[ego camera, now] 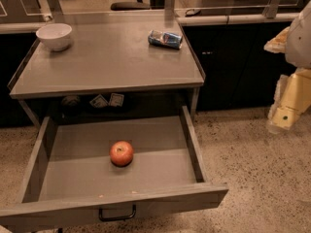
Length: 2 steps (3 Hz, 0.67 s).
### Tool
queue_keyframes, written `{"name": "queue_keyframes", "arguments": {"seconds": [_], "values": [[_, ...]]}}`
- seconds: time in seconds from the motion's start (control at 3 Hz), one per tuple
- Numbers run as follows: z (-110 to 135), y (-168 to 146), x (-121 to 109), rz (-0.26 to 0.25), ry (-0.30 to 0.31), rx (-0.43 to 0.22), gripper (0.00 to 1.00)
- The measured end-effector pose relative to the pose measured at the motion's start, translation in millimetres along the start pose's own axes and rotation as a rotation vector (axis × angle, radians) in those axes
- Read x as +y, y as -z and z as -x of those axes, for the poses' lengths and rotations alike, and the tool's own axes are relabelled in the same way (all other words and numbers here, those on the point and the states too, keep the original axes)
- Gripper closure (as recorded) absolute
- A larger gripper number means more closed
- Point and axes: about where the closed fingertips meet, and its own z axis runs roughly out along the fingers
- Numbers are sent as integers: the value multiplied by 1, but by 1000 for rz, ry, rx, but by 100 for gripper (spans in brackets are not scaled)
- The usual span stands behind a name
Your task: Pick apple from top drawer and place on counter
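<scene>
Tool: the tool (281, 123) hangs at the right edge of the view with pale yellowish fingers. It is above the speckled floor (252, 164) and in front of the dark cabinets (233, 62).
Tool state: it is spread fully open; it is not carrying the apple.
Tool to drawer: it is outside the drawer, off to its right side and well apart from the fruit.
Apple: the apple (121, 153) sits stem-up on the drawer floor, a little left of centre and touching no wall.
Top drawer: the top drawer (160, 166) is pulled out wide, with its black handle (117, 213) on the front facing the camera.
Worktop: the worktop (112, 64) lies above and behind the drawer. A white bowl (54, 35) stands near its back left corner and a blue can (165, 39) lies on its side near the back right. Bare grey metal shows between and in front of them.
Done: the drawer stands open and the apple is exposed from above.
Left: by my judgement, the whole pick and place: reaching in, gripping, lifting clear of the walls, and setting the apple on the bare metal.
Progress: at the very start.
</scene>
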Motion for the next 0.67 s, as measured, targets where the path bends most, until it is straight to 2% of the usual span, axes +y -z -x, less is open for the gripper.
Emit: {"name": "queue_keyframes", "arguments": {"seconds": [0.33, 0.67], "values": [[0, -1, 0, -4, 1, -8, 0], [-9, -34, 5, 39, 18, -71, 0]]}}
